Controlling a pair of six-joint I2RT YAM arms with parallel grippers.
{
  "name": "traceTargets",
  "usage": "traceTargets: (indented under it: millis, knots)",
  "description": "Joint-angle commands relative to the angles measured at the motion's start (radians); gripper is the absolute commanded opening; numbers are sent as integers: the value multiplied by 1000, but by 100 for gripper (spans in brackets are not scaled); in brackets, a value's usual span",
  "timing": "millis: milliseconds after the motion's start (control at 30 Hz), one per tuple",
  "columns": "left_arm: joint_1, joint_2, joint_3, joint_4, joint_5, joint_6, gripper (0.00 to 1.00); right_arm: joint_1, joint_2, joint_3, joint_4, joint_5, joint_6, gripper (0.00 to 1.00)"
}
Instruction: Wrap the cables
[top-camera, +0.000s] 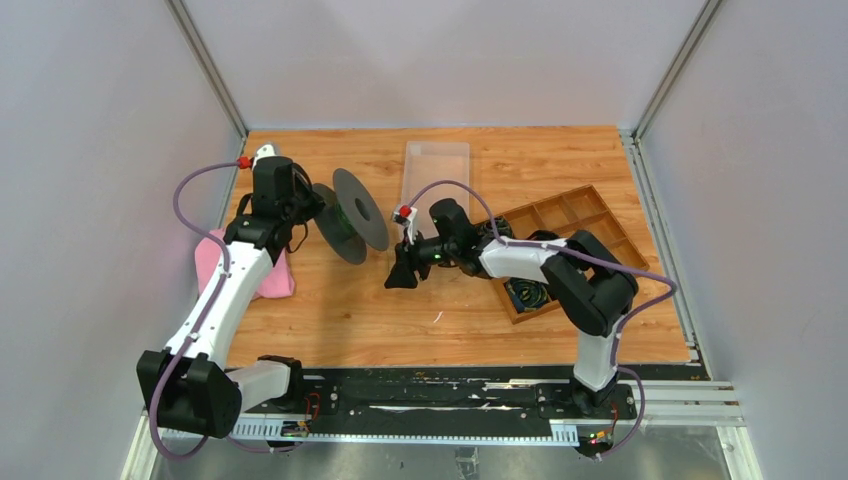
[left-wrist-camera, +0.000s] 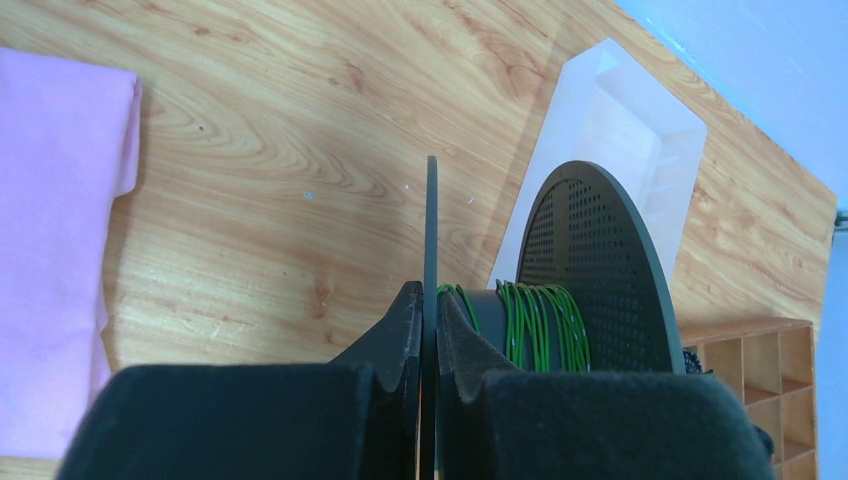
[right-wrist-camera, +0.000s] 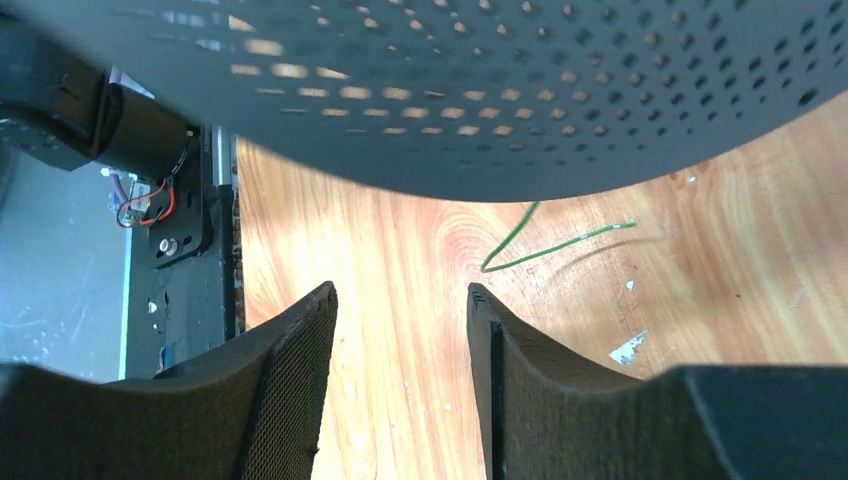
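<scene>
A black spool (top-camera: 350, 215) is held up off the table, with the green cables (left-wrist-camera: 545, 325) wound round its grey hub. My left gripper (left-wrist-camera: 428, 295) is shut on the thin near flange (left-wrist-camera: 431, 230), which runs between its pads. The perforated far flange (left-wrist-camera: 600, 260) stands beyond the winding. My right gripper (top-camera: 400, 275) sits just right of the spool, low over the wood. In the right wrist view the right gripper (right-wrist-camera: 400, 290) is open with nothing between its fingers. The perforated flange (right-wrist-camera: 450, 90) fills the top of that view, and a loose green cable end (right-wrist-camera: 550, 243) hangs above the table ahead.
A pink cloth (top-camera: 215, 260) lies under the left arm. A clear plastic tray (top-camera: 437, 165) sits at the back. A wooden compartment tray (top-camera: 570, 215) with dark cable bundles (top-camera: 528, 293) lies under the right arm. A black rail (top-camera: 430, 395) runs along the near edge.
</scene>
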Motion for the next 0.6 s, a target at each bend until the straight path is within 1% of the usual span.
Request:
traceTargets:
  millis: [0, 67, 167, 333, 567]
  knots:
    - [12, -29, 2, 64, 24, -30, 0, -11, -132, -35, -88, -18, -160, 51]
    - [12, -29, 1, 65, 36, -37, 0, -16, -159, -52, -83, 18, -166, 52]
    - [14, -32, -2, 67, 56, -45, 0, -26, -150, -60, -55, 73, -148, 53]
    - [14, -38, -3, 68, 81, -57, 0, -39, -84, -44, 18, 88, -85, 54]
    - [14, -35, -2, 69, 106, -70, 0, -46, -38, -34, 43, 103, -77, 54]
